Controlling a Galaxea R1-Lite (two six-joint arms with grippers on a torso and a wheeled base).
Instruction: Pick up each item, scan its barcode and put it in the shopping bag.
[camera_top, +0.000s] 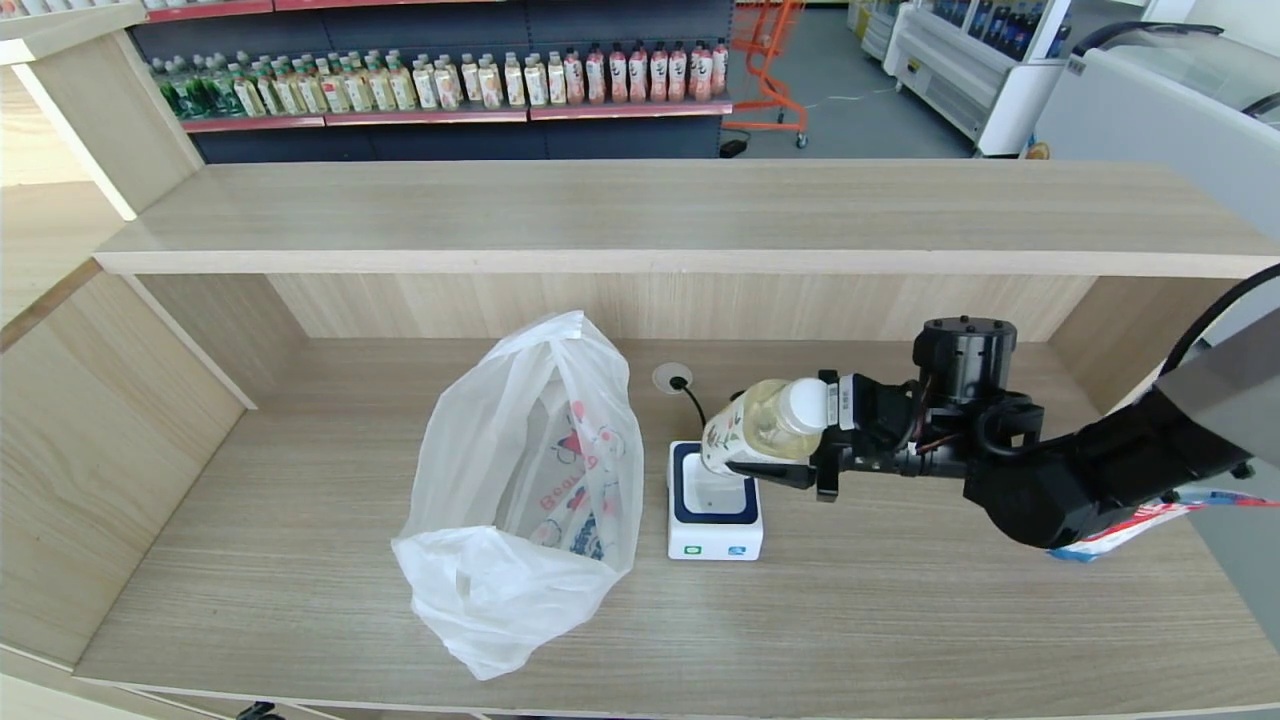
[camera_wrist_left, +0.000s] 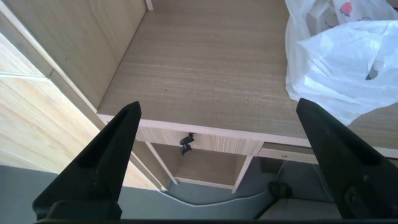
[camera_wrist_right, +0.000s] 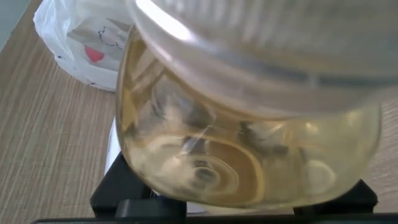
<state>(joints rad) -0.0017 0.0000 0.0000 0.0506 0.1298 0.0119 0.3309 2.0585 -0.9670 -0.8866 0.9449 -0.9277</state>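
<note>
My right gripper (camera_top: 775, 438) is shut on a bottle of pale yellow drink (camera_top: 758, 422) with a white cap, held on its side just above the white and blue barcode scanner (camera_top: 713, 503) at the counter's middle. Seen from the right wrist, the bottle (camera_wrist_right: 249, 118) looms close over the scanner (camera_wrist_right: 124, 193). The white plastic shopping bag (camera_top: 530, 480) stands open left of the scanner, with a print on it. My left gripper (camera_wrist_left: 217, 162) hangs open off the counter's near left edge, and the bag (camera_wrist_left: 342, 56) lies beyond it.
A black cable (camera_top: 690, 398) runs from a grommet behind the scanner. A red, white and blue packet (camera_top: 1130, 530) lies under my right arm at the counter's right side. Wooden walls (camera_top: 130, 400) enclose the counter on the left, back and right.
</note>
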